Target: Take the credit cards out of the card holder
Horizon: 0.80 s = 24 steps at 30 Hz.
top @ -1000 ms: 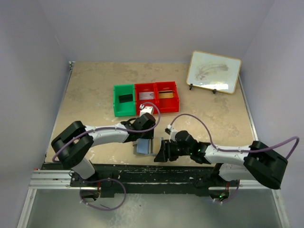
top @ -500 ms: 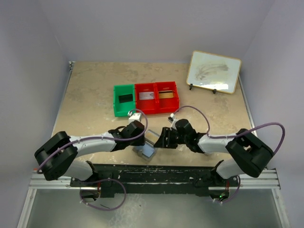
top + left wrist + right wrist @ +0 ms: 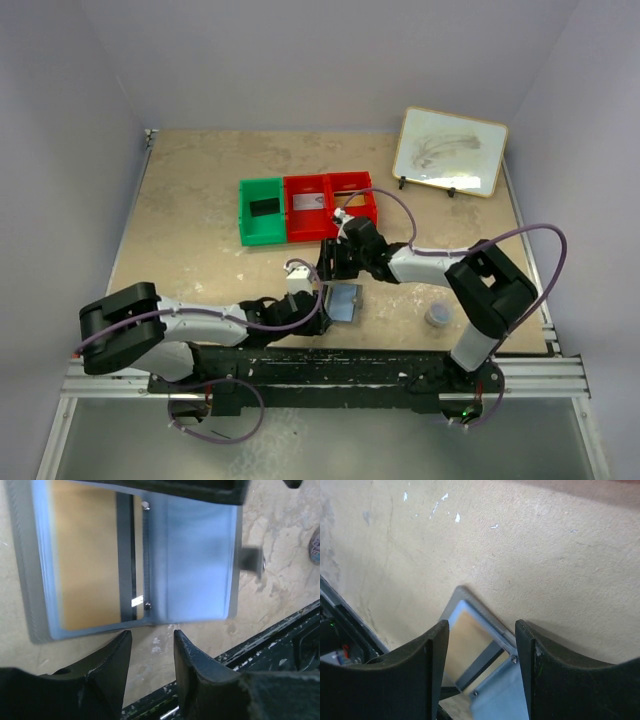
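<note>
- The green bin (image 3: 247,215) stands at the back left of the worktop (image 3: 200,260) with a dark flat item in it, probably as a drop-off spot for sorted cards.
- The left pincer (image 3: 151,636) lies low on the worktop at the near edge of the card holder (image 3: 344,300). It is released, its fingers a little apart with nothing between them, and seems placed to brace the case or slide it.
- The card holder lies opened flat near the front middle of the worktop, blue-lined inside up, so its contents are exposed.
- A gold credit card (image 3: 85,555) with a dark stripe sits in the holder's left half in the left wrist view, not yet taken out.
- The right pincer (image 3: 480,625) hangs over the far side of the holder, released and empty, pointing down at the card, likely lined up to pick it.
- The red bin (image 3: 330,230) adjoins the green one; flat pieces lie in its compartments.
- A round puck (image 3: 438,315) and a whiteboard (image 3: 450,150) stand well apart to the right, uninvolved.
</note>
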{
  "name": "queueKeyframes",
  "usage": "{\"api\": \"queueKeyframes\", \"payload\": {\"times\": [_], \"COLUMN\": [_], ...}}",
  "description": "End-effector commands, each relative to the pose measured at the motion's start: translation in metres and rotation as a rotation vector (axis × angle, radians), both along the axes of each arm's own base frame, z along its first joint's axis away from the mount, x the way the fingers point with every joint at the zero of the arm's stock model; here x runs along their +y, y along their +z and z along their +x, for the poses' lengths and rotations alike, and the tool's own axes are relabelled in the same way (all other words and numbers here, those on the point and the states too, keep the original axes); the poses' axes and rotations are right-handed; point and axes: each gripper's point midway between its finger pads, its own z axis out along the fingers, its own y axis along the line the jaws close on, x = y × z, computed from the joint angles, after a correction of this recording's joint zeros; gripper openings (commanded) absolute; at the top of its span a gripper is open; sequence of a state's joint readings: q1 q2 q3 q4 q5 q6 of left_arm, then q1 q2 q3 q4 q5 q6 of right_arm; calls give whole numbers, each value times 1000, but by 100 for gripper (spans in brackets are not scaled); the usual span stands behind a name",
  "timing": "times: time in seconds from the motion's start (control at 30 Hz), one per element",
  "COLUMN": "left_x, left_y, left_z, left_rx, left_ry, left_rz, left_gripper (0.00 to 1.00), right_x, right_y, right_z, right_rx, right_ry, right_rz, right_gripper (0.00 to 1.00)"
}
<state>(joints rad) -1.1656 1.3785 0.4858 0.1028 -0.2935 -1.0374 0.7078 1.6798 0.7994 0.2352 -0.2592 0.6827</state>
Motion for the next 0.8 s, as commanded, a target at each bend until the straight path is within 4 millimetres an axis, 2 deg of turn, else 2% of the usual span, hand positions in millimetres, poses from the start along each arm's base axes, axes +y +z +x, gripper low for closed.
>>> {"api": "queueKeyframes", "payload": {"times": [0.0, 0.13, 0.3, 0.43, 0.5, 0.6, 0.7, 0.77], "left_x": [-5, -10, 5, 18, 19, 25, 30, 26], "left_y": [-7, 6, 36, 61, 67, 65, 65, 66], "left_z": [-4, -1, 8, 14, 20, 34, 48, 53], "left_rx": [22, -18, -112, -181, -187, -172, -166, -157], "left_ry": [115, 143, 152, 158, 156, 186, 208, 190], "left_rz": [-35, -45, -48, -67, -68, -28, -16, -47], "left_gripper": [37, 37, 39, 40, 40, 36, 35, 35], "right_x": [0, -10, -40, -29, -18, -8, -8, -8], "right_y": [0, 12, 51, 76, 75, 72, 60, 53], "right_z": [0, 7, 18, 2, -14, -29, -38, -44], "right_rx": [-28, -65, -172, -193, -152, -99, -47, -25], "right_ry": [87, 58, -88, -55, -25, -22, -33, -21], "right_rz": [-80, -129, -191, -32, 82, 210, 239, 240], "right_gripper": [59, 59, 57, 52, 50, 46, 45, 45]}}
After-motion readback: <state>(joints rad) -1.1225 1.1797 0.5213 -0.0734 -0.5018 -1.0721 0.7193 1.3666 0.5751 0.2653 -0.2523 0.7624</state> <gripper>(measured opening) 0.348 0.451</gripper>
